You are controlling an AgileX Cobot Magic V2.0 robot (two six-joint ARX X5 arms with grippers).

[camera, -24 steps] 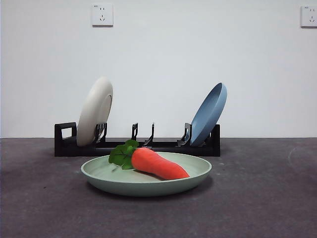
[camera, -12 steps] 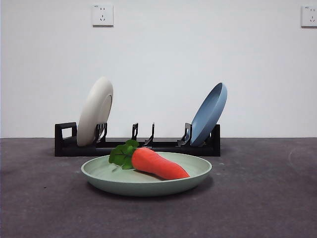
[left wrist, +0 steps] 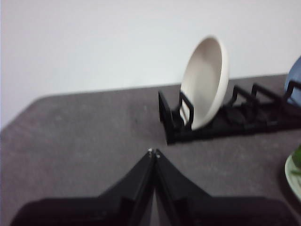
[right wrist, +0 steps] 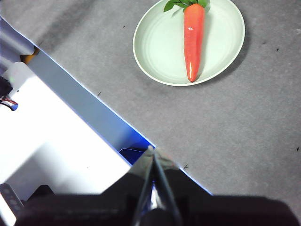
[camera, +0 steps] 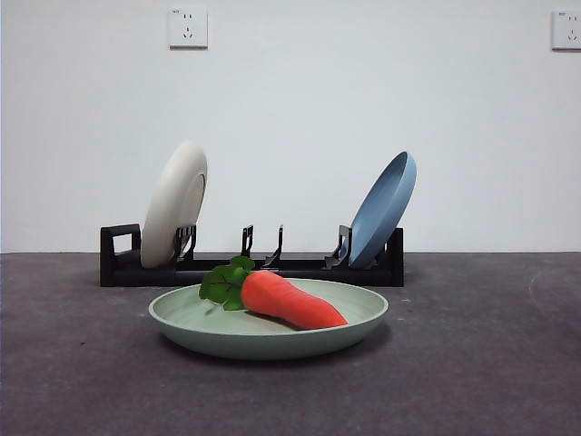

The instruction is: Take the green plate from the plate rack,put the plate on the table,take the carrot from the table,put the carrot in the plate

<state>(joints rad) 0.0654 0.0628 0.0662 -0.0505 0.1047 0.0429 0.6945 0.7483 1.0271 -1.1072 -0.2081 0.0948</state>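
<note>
Nearest in the front view, the green plate (camera: 269, 331) sits flat on the dark grey tabletop (camera: 472, 363), its rim raised all round. The carrot (camera: 289, 300) lies inside the plate, resting on its inner surface, with the bunch of dark green leaves (camera: 224, 280) at the thick end pointing toward one side and the tapered tip toward the other. Behind the plate, just apart from it, the long black plate rack (camera: 254, 263) runs across the tabletop, its square loop handle at one end. A cream-white plate (camera: 174, 203) stands tilted in the slots near the handle, and a blue plate (camera: 383, 209) leans in the slots at the opposite end; the middle prongs stand between them. Beyond the rack is a pale wall with two sockets (camera: 187, 27) high up. Neither arm appears in the front view. In the left wrist view, the left tool (left wrist: 154, 152) hangs above bare tabletop with its two black jaws pressed together, holding nothing, and the cream-white plate and rack end lie ahead of it. In the right wrist view, the right tool (right wrist: 151, 149) is likewise closed tip to tip and holding nothing, high over the tabletop's edge, well apart from the green plate and carrot.
</note>
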